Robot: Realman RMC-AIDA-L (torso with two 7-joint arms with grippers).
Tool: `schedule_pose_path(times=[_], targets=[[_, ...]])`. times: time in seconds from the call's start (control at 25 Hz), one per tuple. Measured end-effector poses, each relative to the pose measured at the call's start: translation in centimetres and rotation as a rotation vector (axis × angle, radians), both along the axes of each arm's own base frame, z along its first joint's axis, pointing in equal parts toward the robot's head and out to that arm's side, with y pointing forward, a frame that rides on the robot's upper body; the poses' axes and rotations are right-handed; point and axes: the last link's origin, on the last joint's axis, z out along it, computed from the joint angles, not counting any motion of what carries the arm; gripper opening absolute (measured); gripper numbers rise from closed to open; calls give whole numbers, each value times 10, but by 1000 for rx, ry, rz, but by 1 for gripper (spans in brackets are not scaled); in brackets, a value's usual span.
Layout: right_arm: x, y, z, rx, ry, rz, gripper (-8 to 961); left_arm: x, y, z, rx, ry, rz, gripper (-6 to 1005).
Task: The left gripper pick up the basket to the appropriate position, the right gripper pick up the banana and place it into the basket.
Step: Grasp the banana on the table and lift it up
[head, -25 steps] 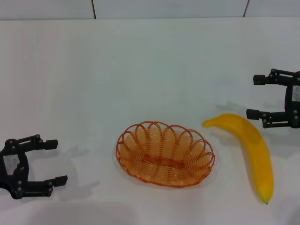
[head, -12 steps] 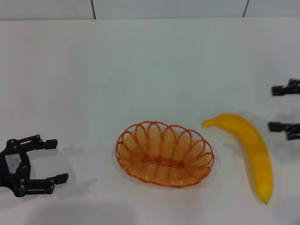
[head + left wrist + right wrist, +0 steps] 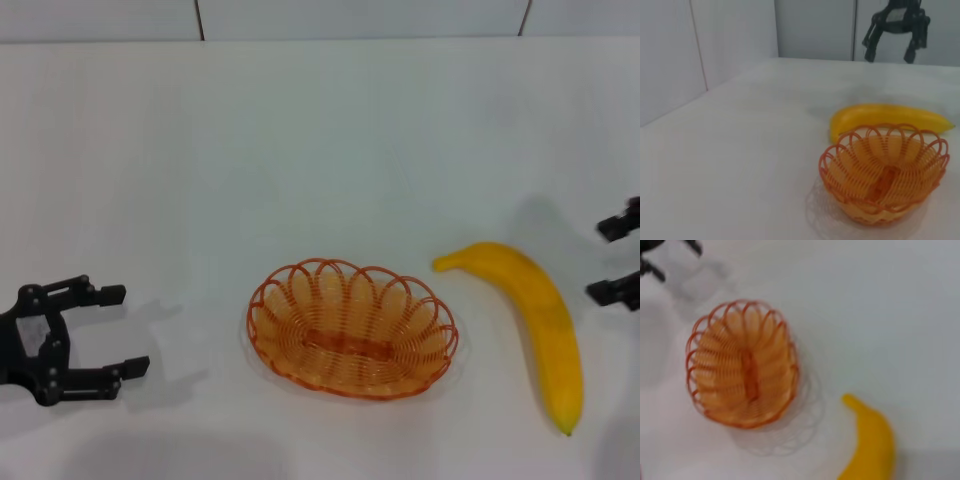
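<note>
1. Left gripper (image 3: 112,331) is sitting at the lower left of the head frame, fingers spread apart, holding nothing, tips pointing toward the frame center.
2. It is hovering well apart from the basket (image 3: 352,328); bare white table (image 3: 320,150) is showing between them.
3. Right gripper (image 3: 622,259) is poking in at the right edge of the head frame, mid-height; only two fingertips are showing there, one above the other with a clear gap, so the fingers are apart and gripping nothing.
4. In the left wrist view the right gripper (image 3: 890,54) is hanging at the top of the frame above the table, fingers spread, clear of the banana (image 3: 887,117).
5. Basket is resting upright on the table at lower center of the head frame, nothing inside it.
6. Banana (image 3: 535,320) is lying flat on the table at the lower right of the head frame, just beside the basket's right rim; whether they are touching I cannot tell. Stem end is pointing to the upper left, the other tip toward the bottom edge.
7. Right wrist view is showing the basket (image 3: 742,365) in its left half and part of the banana (image 3: 872,442) at the bottom right, close together.
8. Grey wall panels (image 3: 730,35) are standing behind the table in the left wrist view.
</note>
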Motion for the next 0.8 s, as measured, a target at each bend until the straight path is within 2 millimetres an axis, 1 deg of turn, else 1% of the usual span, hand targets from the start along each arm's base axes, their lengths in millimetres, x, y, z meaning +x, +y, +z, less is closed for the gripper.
schedule_pose_path(times=[0.08, 0.12, 0.2, 0.32, 0.44, 0.64, 0.8], targets=[[-7, 4, -12, -30, -21, 28, 873, 2, 2, 0, 0, 0, -6, 877], [-9, 8, -21, -42, -33, 44, 873, 3, 3, -1, -2, -2, -8, 877], [-9, 9, -25, -46, -34, 47, 873, 5, 5, -3, -8, -13, -12, 877], [-5, 14, -37, -42, -7, 40, 873, 8, 7, -6, -18, -27, -14, 877], [1, 15, -48, -53, 7, 29, 873, 9, 9, -7, -20, -30, -18, 877], [10, 15, -59, -60, 19, -4, 873, 9, 9, -7, -18, -32, -19, 876], [16, 17, -60, -29, 24, -31, 873, 9, 9, -7, -17, -32, -17, 876]])
